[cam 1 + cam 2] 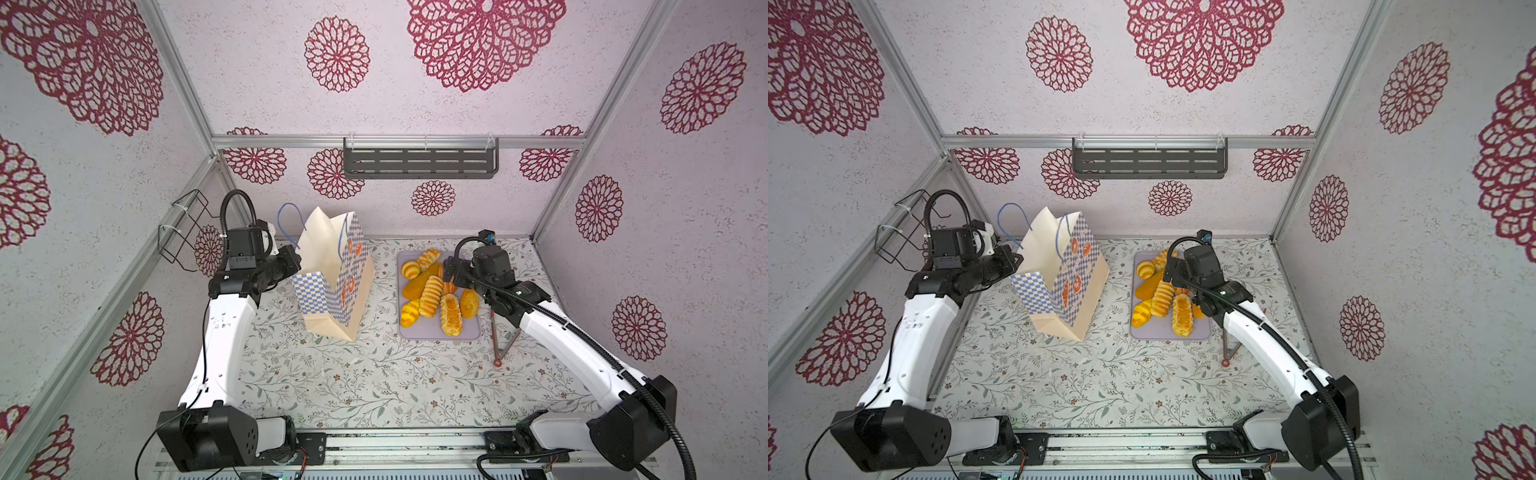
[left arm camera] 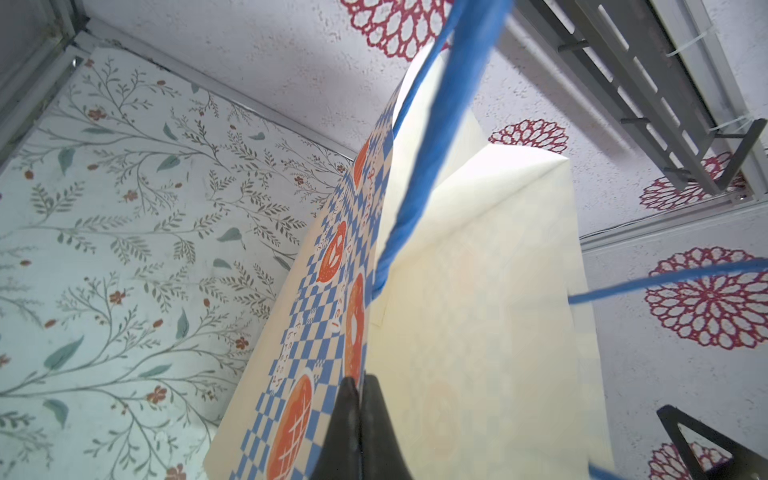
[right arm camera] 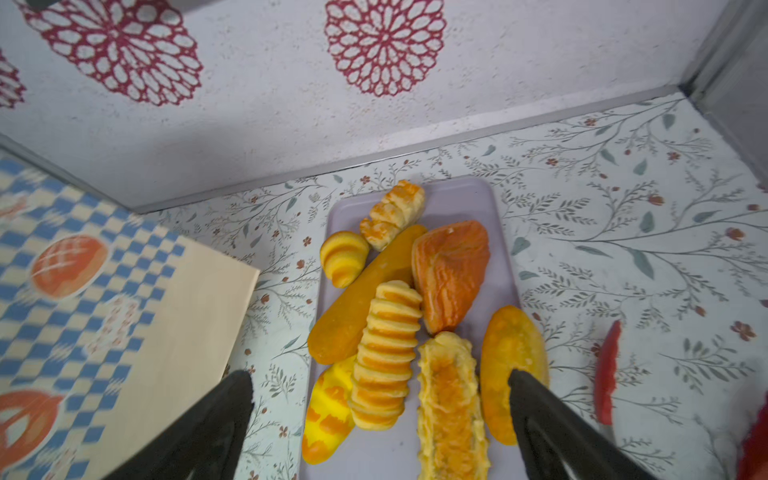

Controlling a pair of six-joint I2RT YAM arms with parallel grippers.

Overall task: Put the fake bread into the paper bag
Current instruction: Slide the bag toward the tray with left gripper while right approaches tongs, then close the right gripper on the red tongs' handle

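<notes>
the left gripper (image 2: 360, 388) pinches, black jaws together, the smooth cream rim of the blue-checkered paper bag (image 1: 328, 286), which stands open. the right gripper (image 3: 380, 376) hangs spread wide over the glossy, ribbed and braided fake bread (image 1: 432, 297), heaped on a flat lilac tray (image 1: 419, 332) beside the bag.

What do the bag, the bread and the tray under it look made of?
Paper bag: matte printed paper, with sharp fold creases.
Fake bread: likely plastic or foam; glossy, saturated yellow-orange skin.
Tray: smooth matte lilac with rounded corners; probably plastic or silicone.
</notes>
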